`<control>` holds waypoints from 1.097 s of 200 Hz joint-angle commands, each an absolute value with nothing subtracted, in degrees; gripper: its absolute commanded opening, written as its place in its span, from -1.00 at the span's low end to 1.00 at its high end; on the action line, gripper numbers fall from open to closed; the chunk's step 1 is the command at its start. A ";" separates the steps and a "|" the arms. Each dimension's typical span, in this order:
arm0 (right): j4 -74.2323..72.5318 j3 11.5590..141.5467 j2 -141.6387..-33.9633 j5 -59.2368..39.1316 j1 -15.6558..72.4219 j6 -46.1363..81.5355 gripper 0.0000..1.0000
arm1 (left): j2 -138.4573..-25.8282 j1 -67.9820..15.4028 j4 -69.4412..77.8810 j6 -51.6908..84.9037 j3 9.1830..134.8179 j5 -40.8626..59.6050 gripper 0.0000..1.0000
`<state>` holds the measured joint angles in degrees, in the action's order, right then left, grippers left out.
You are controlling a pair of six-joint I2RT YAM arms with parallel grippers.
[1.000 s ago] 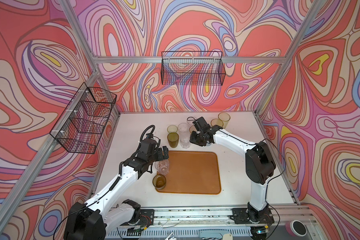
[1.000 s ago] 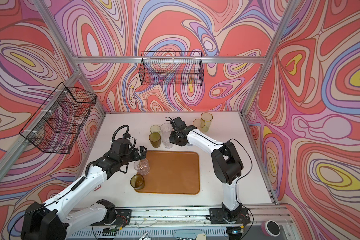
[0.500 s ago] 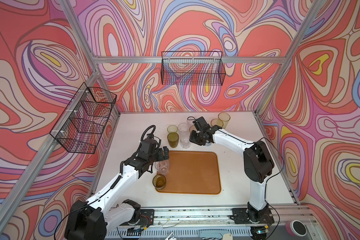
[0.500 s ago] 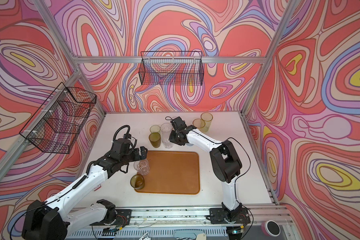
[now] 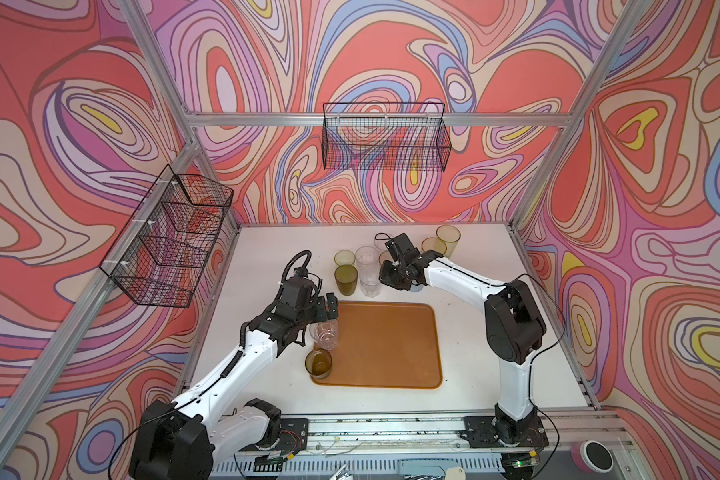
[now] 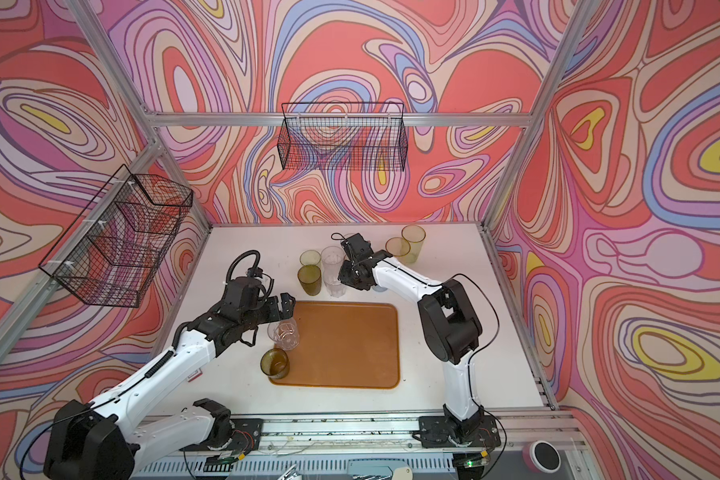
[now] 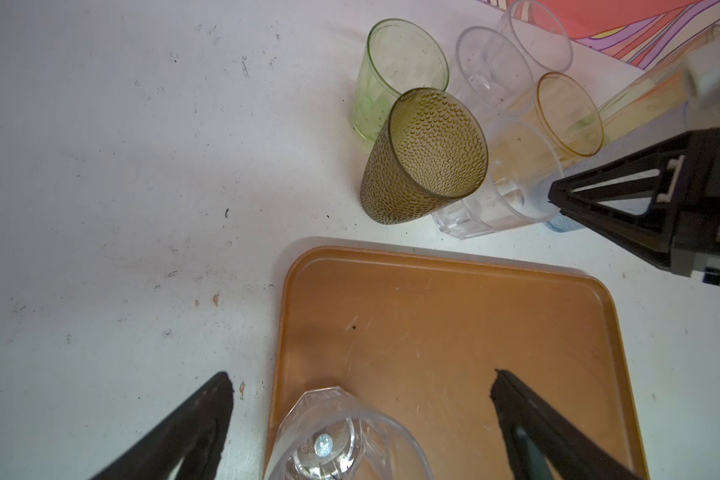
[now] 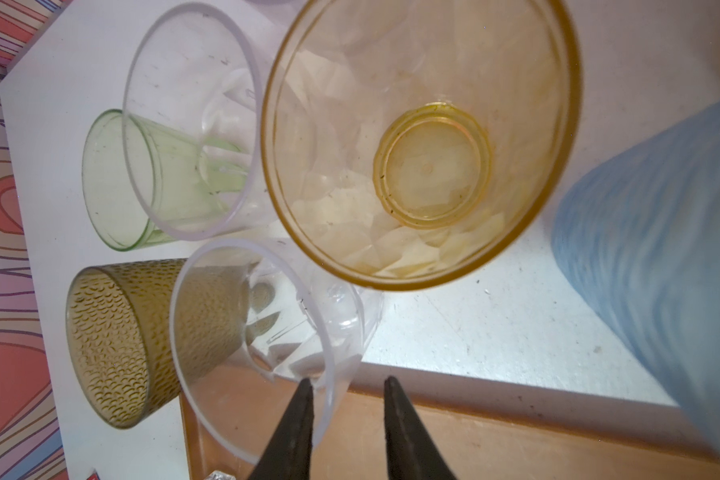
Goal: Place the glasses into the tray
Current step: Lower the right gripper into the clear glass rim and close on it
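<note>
Beneath the left gripper [image 7: 360, 376] lies the tray [image 7: 454, 324]; its jaws stand wide apart around a clear glass [image 7: 341, 440] on the tray; right gripper [image 8: 346, 382], jaws narrowly parted, straddles the rim of a tall glass [image 8: 258, 332] just off the tray

- Both top views: high, far, facing down on the whole table [image 5: 267, 257] [image 6: 275, 241].
- Left wrist view: near, facing out past the left gripper [image 7: 360, 374].
- Right wrist view: nearer, past the right gripper [image 8: 348, 379]; both wrist views share the olive glass [image 7: 425, 153] [image 8: 113, 345].
</note>
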<state>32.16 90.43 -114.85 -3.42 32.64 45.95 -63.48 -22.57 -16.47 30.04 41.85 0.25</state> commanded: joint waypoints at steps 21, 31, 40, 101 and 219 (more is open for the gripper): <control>33.23 92.20 -116.46 -1.43 32.43 45.24 -0.43 | -63.99 -22.61 -15.62 30.33 41.49 0.88 1.00; 33.36 92.33 -116.53 -1.40 32.43 45.18 -0.43 | -63.96 -22.59 -15.63 30.41 41.48 0.91 1.00; 33.39 92.44 -116.60 -1.39 32.50 45.05 -0.44 | -64.02 -22.70 -15.56 30.37 41.51 0.93 1.00; 34.53 93.33 -117.56 -0.69 32.47 44.48 -0.48 | -64.56 -22.67 -15.53 30.50 41.35 1.14 1.00; 35.15 93.59 -118.24 -0.15 32.43 44.07 -0.56 | -64.21 -22.67 -15.62 30.62 41.05 -0.10 1.00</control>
